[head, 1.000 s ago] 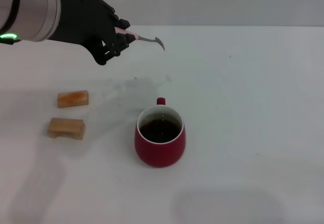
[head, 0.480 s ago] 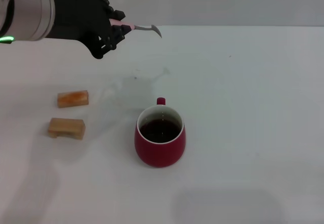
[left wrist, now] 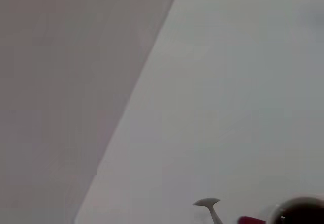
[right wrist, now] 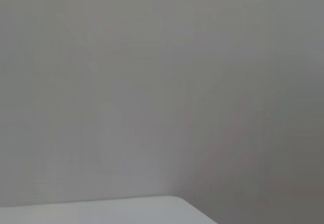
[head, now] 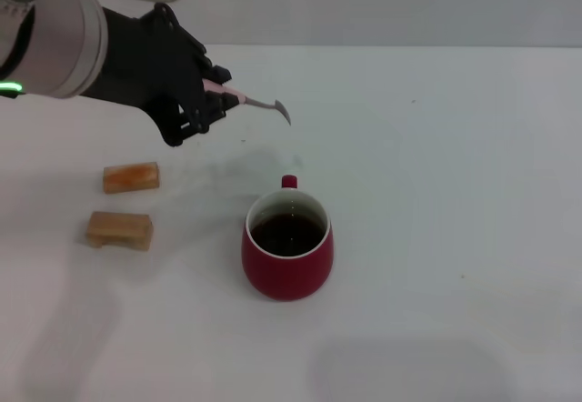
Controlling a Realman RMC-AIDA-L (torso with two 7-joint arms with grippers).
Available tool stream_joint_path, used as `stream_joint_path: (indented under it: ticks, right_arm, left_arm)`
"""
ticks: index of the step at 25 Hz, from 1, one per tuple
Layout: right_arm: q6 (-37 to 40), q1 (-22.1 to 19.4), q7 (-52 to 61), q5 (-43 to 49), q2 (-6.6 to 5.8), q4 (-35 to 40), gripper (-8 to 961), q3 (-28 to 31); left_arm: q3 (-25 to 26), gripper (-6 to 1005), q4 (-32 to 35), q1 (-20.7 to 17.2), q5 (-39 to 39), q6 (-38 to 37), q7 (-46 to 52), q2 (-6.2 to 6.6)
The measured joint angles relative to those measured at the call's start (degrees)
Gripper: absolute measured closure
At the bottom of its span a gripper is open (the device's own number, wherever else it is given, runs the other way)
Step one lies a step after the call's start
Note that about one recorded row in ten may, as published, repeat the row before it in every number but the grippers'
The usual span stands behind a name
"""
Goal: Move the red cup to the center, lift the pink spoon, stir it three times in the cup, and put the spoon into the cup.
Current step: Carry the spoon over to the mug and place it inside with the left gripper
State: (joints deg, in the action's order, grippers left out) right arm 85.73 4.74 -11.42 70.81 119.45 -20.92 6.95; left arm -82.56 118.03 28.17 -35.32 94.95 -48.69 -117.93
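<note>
The red cup [head: 287, 256] stands upright near the middle of the white table, dark liquid inside, its small handle pointing away from me. My left gripper [head: 216, 95] is shut on the pink handle of the pink spoon [head: 259, 104] and holds it in the air behind and to the left of the cup, grey bowl pointing right and down. In the left wrist view the spoon's bowl [left wrist: 207, 203] and the cup's rim [left wrist: 298, 211] show at the edge. My right gripper is out of view.
Two tan wooden blocks lie on the left of the table, one orange-tinted [head: 131, 176] and one paler [head: 119, 229]. The white table [head: 455, 193] stretches to the right and front of the cup. A grey wall stands behind.
My left gripper with the spoon first rose and drew back left, then came down and toward the cup; the spoon's bowl now hangs lower than half a second ago. The cup has not moved.
</note>
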Motion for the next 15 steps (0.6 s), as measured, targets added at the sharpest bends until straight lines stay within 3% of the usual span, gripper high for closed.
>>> stream_joint_path:
  ticks: [15]
  right_arm:
    - [0.03,-0.66,-0.08,-0.15,-0.09,0.66,953,3.35]
  left_arm:
    - [0.24,827,0.00,6.07,-0.10,10.65,1.53,-0.02]
